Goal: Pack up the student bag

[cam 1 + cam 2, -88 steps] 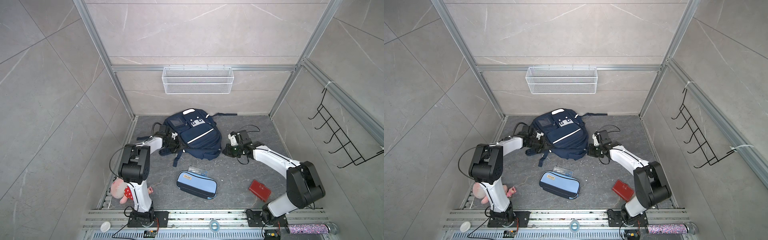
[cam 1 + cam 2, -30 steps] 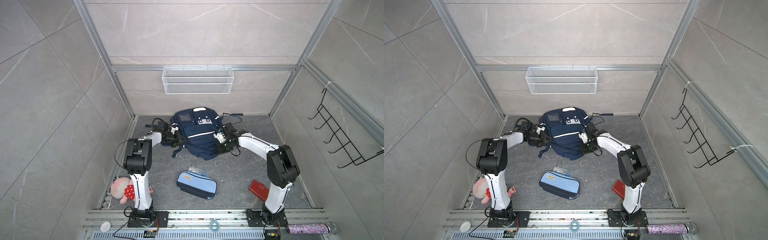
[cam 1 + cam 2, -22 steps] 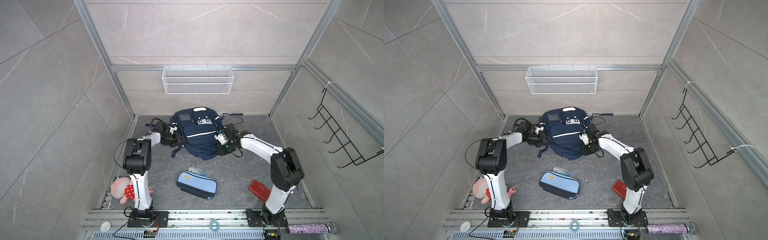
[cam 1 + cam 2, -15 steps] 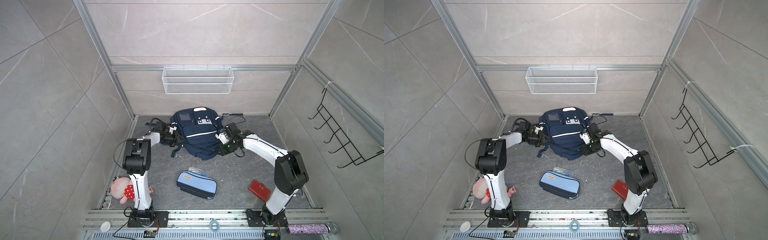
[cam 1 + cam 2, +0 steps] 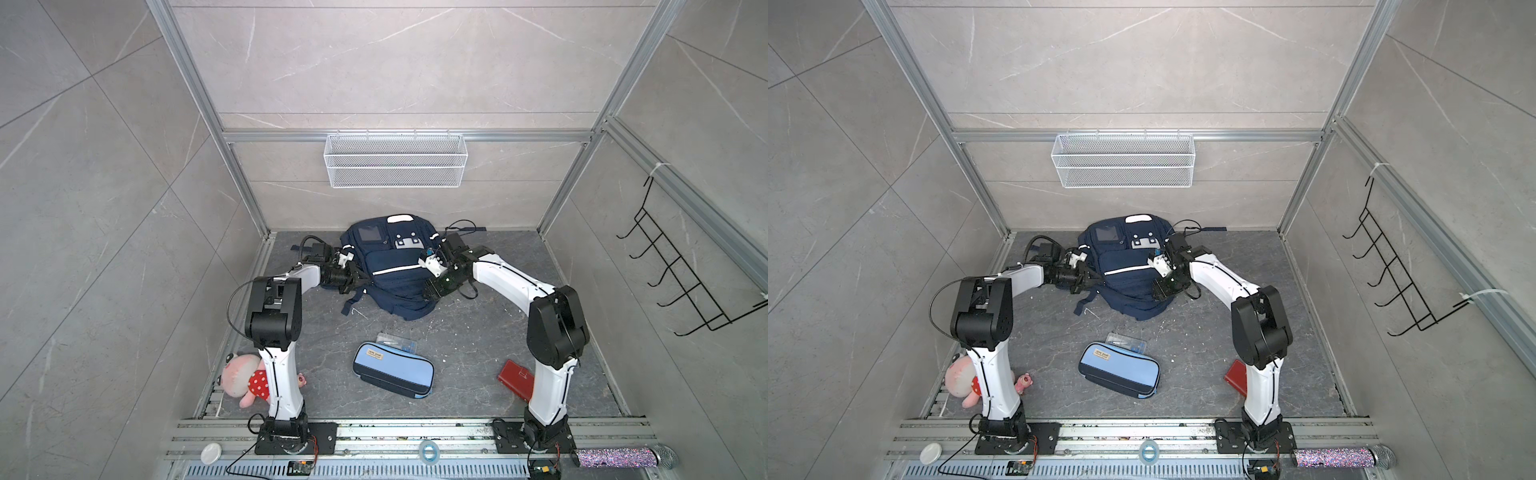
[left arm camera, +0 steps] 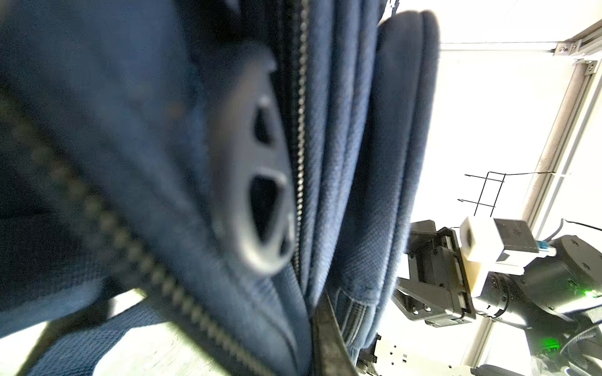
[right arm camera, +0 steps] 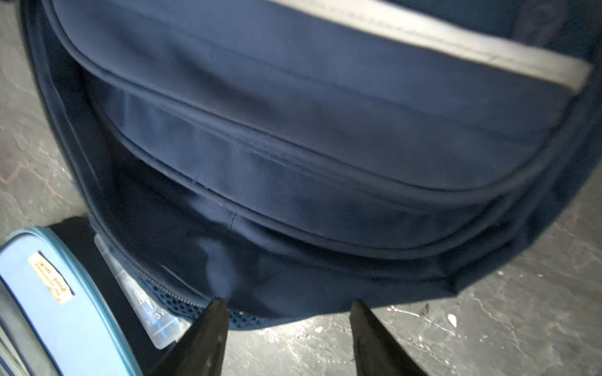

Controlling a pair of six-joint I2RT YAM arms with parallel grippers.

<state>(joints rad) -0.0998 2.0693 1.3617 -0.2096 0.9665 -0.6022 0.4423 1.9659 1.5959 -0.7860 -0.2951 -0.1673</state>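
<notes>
The student bag (image 5: pixel 390 270) (image 5: pixel 1129 274), navy with a white stripe, lies on the grey floor near the back wall. My left gripper (image 5: pixel 358 279) (image 5: pixel 1089 279) is at its left side, shut on the bag's fabric. In the left wrist view, blue fabric and a zip pull (image 6: pixel 257 182) fill the frame beside one dark finger (image 6: pixel 329 335). My right gripper (image 5: pixel 429 291) (image 5: pixel 1158 293) is at the bag's right front corner. It stands open (image 7: pixel 288 306), its fingertips just short of the bag's edge (image 7: pixel 293 146), nothing between them.
A light-blue pencil case (image 5: pixel 392 374) (image 7: pixel 49 309) and a clear plastic box (image 5: pixel 397 340) (image 7: pixel 146 309) lie in front of the bag. A red booklet (image 5: pixel 515 380) lies by the right arm's base, a plush toy (image 5: pixel 245 378) by the left. A wire basket (image 5: pixel 395 160) hangs on the back wall.
The bag shifted toward the back wall and to the right before the last second. Since then my right gripper's jaws have spread and let go of the bag; the left stays shut.
</notes>
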